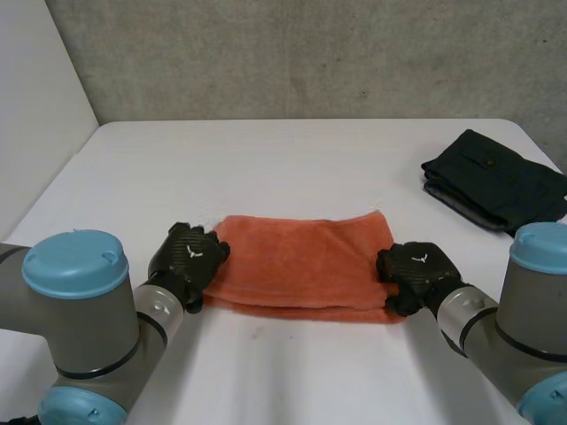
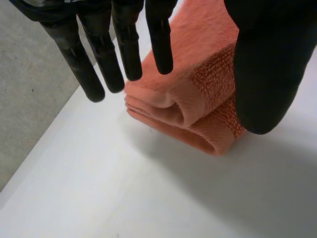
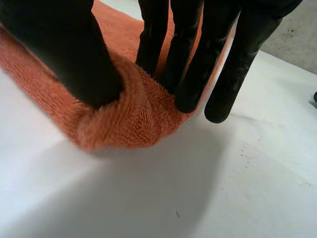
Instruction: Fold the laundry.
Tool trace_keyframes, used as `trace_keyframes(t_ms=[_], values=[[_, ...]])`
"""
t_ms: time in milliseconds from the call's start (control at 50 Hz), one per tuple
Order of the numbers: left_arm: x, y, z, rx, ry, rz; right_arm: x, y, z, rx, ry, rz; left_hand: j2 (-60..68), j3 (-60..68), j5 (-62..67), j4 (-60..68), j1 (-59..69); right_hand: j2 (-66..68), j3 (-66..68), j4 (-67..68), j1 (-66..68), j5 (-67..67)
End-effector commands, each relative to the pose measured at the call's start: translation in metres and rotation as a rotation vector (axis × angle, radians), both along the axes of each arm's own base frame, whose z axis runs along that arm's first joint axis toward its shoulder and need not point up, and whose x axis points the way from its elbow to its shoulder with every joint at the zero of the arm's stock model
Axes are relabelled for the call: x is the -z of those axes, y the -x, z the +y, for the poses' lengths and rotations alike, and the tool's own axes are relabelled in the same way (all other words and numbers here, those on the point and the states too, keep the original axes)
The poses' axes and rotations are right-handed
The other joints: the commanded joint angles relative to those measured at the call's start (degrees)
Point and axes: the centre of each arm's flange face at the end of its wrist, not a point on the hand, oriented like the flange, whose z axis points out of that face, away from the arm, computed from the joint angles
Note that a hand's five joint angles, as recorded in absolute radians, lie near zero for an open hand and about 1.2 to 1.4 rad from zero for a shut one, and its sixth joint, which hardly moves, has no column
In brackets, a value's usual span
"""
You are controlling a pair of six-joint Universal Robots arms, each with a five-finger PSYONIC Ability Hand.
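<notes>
On towel [image 1: 301,261]: left hand [image 1: 188,257], right hand [image 1: 415,270]

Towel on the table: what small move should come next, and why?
Probably close the left hand on its end of the towel: its fingers are straight there, while the right hand pinches the other end.

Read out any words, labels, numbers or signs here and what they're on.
No words or numbers can be read.
Back of the left hand: a small white symbol, not letters.
Back of the right hand: the same kind of symbol.
The orange towel: no label visible.
</notes>
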Motion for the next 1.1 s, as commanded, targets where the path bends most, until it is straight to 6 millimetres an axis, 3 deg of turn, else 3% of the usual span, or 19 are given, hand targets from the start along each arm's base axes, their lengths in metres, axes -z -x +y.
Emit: trace_keyframes(t_ms=[20,160,280,440,500,580,640,680,720,760,780,800,880,900,940,1000,1100], values=[[-0.021,0.0,0.0,-0.001,0.053,0.037,0.001,0.006,0.009,-0.038,0.057,0.065,0.0,-0.3,0.4,0.2,0.6,16.3,16.2,16.1,29.6,18.1],[-0.046,-0.004,-0.001,-0.011,0.118,0.077,-0.017,0.044,-0.007,-0.006,0.187,0.282,-0.3,-0.6,0.1,-0.1,0.3,16.3,16.2,16.1,29.6,18.1],[-0.057,-0.005,-0.003,-0.019,0.148,0.104,-0.037,0.045,-0.016,-0.061,0.297,0.443,-2.0,-2.3,-1.6,-1.8,-1.4,16.3,16.2,16.1,29.6,18.1],[-0.067,-0.004,-0.011,-0.043,0.15,0.179,-0.083,-0.039,0.019,-0.297,0.518,0.362,-5.9,-6.1,-5.4,-5.6,-5.3,16.3,16.2,16.1,29.6,18.1],[-0.072,-0.003,-0.015,-0.056,0.146,0.229,-0.079,-0.067,0.039,-0.411,0.545,0.331,-6.7,-7.0,-6.3,-6.5,-6.1,16.3,16.2,16.1,29.6,18.1],[-0.079,0.001,-0.02,-0.07,0.134,0.312,-0.063,-0.115,0.089,-0.633,0.571,0.3,-6.7,-7.0,-6.3,-6.5,-6.1,16.3,16.2,16.1,29.6,18.1],[-0.086,0.003,-0.025,-0.082,0.126,0.388,-0.053,-0.129,0.11,-0.725,0.582,0.3,-6.9,-7.2,-6.4,-6.7,-6.3,16.3,16.2,16.1,29.6,18.1],[-0.09,0.004,-0.028,-0.088,0.124,0.423,-0.046,-0.135,0.113,-0.745,0.573,0.297,-6.9,-7.2,-6.4,-6.7,-6.3,16.3,16.2,16.1,29.6,18.1],[-0.093,0.006,-0.033,-0.096,0.114,0.47,-0.046,-0.136,0.111,-0.739,0.567,0.288,-6.9,-7.2,-6.4,-6.7,-6.3,16.3,16.2,16.1,29.6,18.1],[-0.092,0.008,-0.037,-0.1,0.105,0.491,-0.049,-0.136,0.11,-0.711,0.544,0.256,-6.9,-7.2,-6.4,-6.7,-6.3,-27.2,-27.3,-27.4,-13.9,-25.4],[-0.092,0.011,-0.04,-0.1,0.098,0.511,-0.051,-0.135,0.108,-0.695,0.529,0.236,-6.9,-7.2,-6.4,-6.7,-6.3,-44.7,-44.8,-44.9,-31.4,-42.9],[-0.092,0.012,-0.041,-0.099,0.095,0.518,-0.053,-0.134,0.106,-0.674,0.507,0.212,-6.9,-7.2,-6.4,-6.7,-6.3,-53.7,-53.8,-53.9,-40.4,-51.9],[-0.095,0.021,-0.042,-0.083,0.091,0.548,-0.077,-0.109,0.067,-0.44,0.347,0.033,-6.9,-7.2,-6.4,-6.7,-6.3,-53.7,-53.8,-53.9,-40.4,-51.9],[-0.093,0.023,-0.042,-0.077,0.084,0.551,-0.089,-0.093,0.049,-0.323,0.278,-0.072,-6.9,-7.2,-6.4,-6.7,-6.3,-53.7,-53.8,-53.9,-40.4,-51.9],[-0.089,0.034,-0.039,-0.046,0.065,0.557,-0.096,-0.076,0.036,-0.227,0.208,-0.166,-7.0,-7.3,-6.6,-6.8,-6.4,-53.7,-53.8,-53.9,-40.4,-51.9],[-0.087,0.053,-0.025,0.031,0.031,0.565,-0.097,-0.052,0.014,-0.089,0.084,-0.31,-7.0,-7.3,-6.6,-6.8,-6.4,-53.7,-53.8,-53.9,-40.4,-51.9],[-0.069,0.07,-0.009,0.089,-0.048,0.564,-0.085,-0.035,0.005,-0.025,-0.002,-0.308,-7.2,-7.5,-6.8,-7.0,-6.6,-53.7,-53.8,-53.9,-40.4,-51.9]])
